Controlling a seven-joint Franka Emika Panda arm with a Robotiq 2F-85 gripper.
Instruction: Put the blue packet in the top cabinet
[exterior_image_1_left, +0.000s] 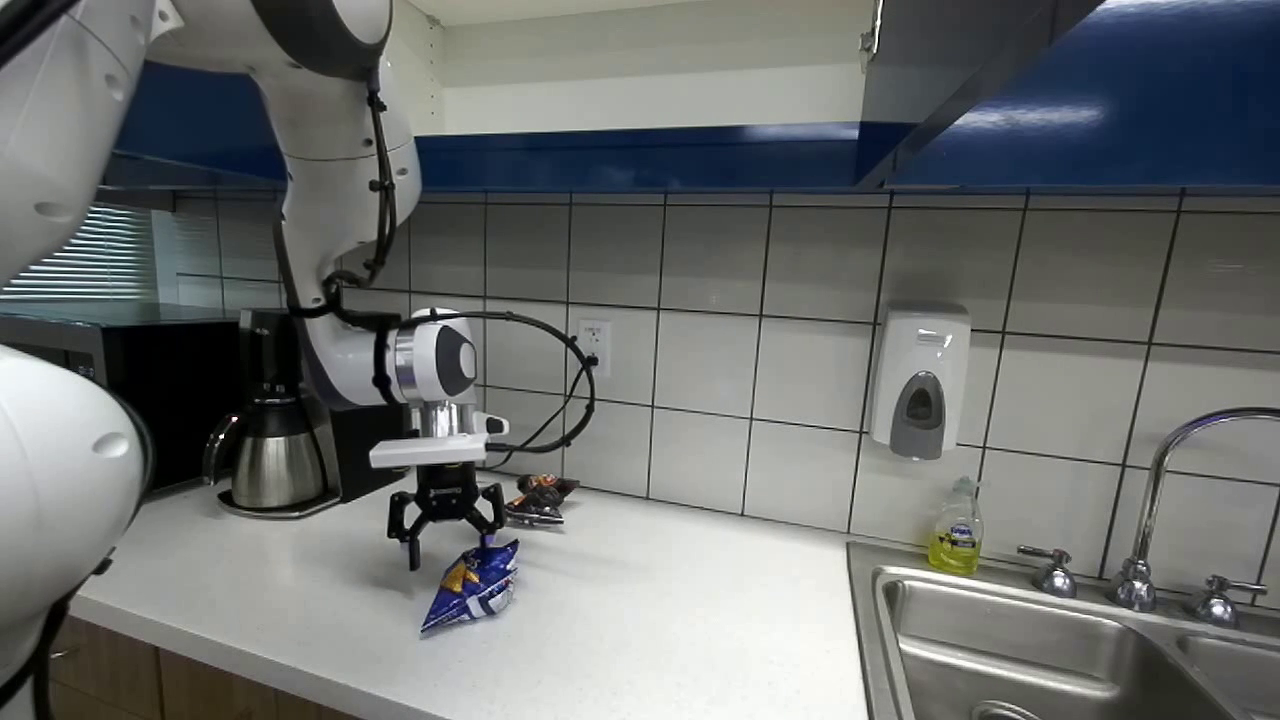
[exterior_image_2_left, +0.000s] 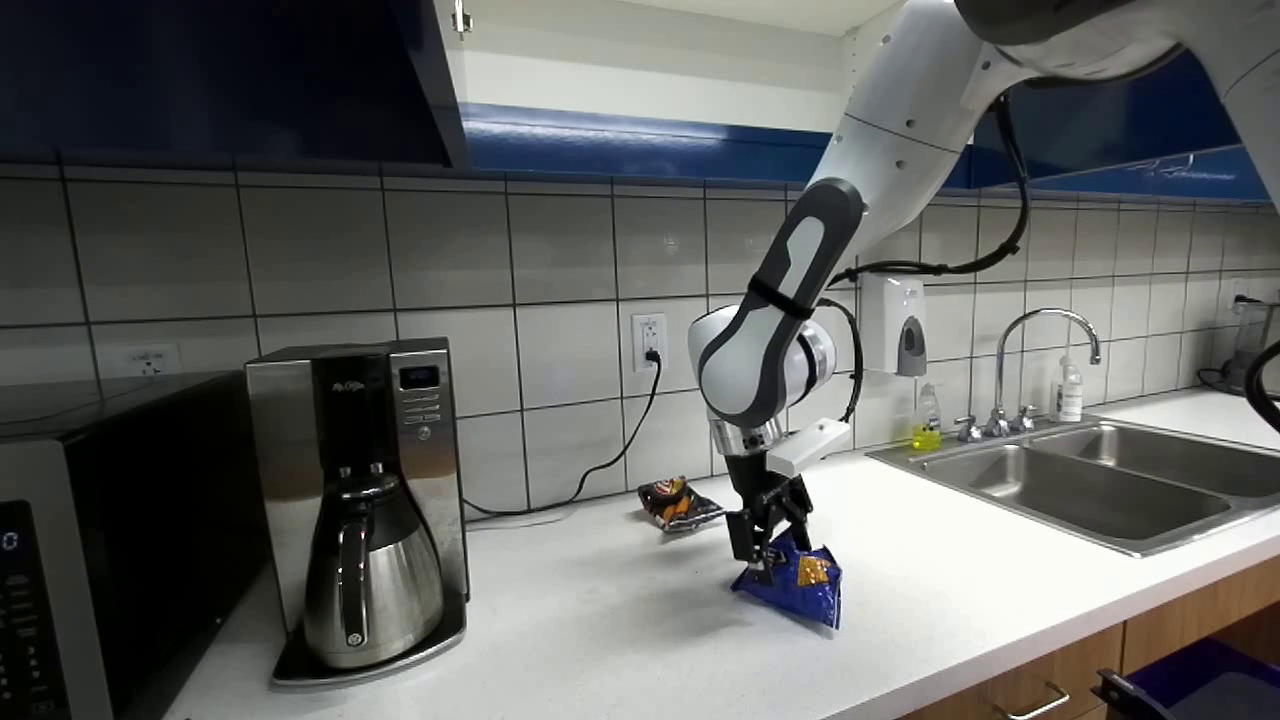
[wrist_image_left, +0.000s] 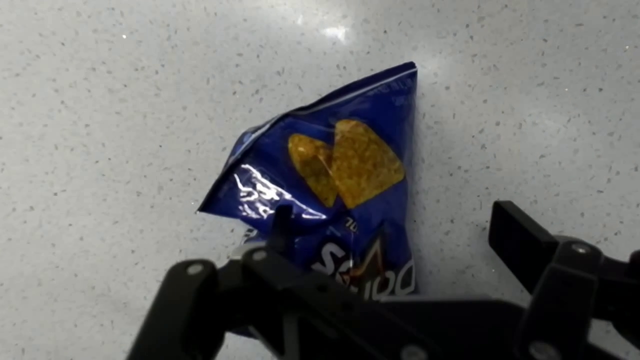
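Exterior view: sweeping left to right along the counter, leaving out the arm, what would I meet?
In an exterior view: microwave → coffee maker → dark packet → blue packet → yellow dish soap bottle → faucet.

In both exterior views, the packet (exterior_image_1_left: 473, 585) lies on the counter (exterior_image_1_left: 690, 600) beneath the gripper (exterior_image_1_left: 450, 551), a 2nd bag (exterior_image_2_left: 678, 503) behind it. Left of the packet stand the coffee maker (exterior_image_2_left: 370, 540) and microwave (exterior_image_2_left: 150, 520); right, the sink (exterior_image_1_left: 867, 620); above, the top cabinet (exterior_image_1_left: 650, 85).

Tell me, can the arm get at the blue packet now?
Probably yes: the open gripper is at the packet, nothing between them. One finger overlaps it in the wrist view, so the gripper may need shifting.
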